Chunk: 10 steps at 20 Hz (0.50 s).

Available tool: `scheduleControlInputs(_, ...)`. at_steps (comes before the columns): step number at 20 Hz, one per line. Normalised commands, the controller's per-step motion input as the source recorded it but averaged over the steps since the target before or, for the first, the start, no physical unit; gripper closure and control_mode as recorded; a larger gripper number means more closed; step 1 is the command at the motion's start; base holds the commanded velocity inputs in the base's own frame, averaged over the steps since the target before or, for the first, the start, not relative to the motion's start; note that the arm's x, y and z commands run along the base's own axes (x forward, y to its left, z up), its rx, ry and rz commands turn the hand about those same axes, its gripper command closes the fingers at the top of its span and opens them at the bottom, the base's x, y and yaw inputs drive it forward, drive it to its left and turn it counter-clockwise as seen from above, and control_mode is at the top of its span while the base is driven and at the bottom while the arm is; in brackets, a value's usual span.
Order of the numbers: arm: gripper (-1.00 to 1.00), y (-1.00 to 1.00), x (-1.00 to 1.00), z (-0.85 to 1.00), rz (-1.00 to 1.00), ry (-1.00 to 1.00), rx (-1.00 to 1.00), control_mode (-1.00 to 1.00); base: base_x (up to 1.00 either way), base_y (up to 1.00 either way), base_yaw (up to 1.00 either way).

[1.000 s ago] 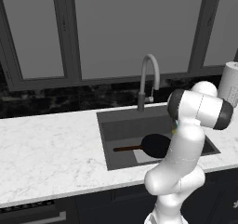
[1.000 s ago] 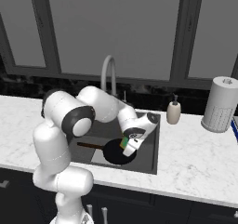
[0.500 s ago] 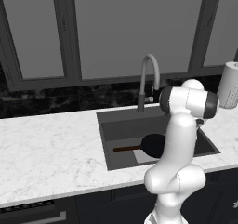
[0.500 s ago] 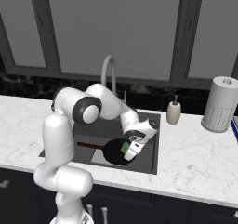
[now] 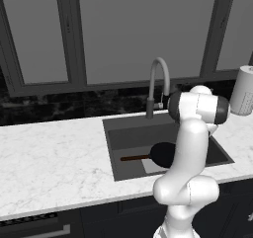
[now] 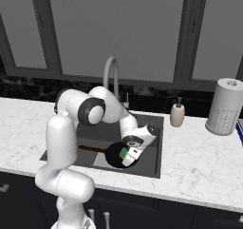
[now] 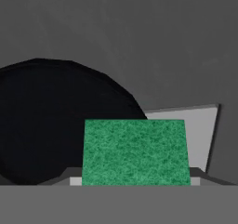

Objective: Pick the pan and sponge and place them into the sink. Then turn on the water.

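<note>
- The pincer hangs low inside the sink, over its front right part, and its jaws are closed on the sponge.
- In the right base view the sponge shows green with a yellow edge between the white finger blocks, just above the pan.
- In the hand view the sponge is a green block held square between the fingers, with the round black pan below and beyond it and a pale grey patch of the sink bottom beside the pan.
- The pan lies flat on the sink bottom near the front wall; from the left base view the pan is partly hidden by the arm, and its brown handle points toward the left wall of the sink.
- Whether the sponge touches the pan I cannot tell.
- The grey gooseneck faucet stands at the back edge of the sink, arched over the basin.
- A white soap dispenser stands on the desk just beyond the sink's back right corner.
- A paper towel roll stands upright farther right, near the back edge of the desk.
</note>
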Motion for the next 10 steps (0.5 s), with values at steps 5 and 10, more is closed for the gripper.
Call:
scheduleControlInputs(5, 1.00, 0.05, 0.23, -0.36, 0.00, 0.06, 0.00, -1.00, 0.00, 0.00, 0.00)
scheduleControlInputs(10, 1.00, 0.00, 0.32, -0.45, 0.00, 0.06, 0.00, -1.00, 0.00, 0.00, 0.00)
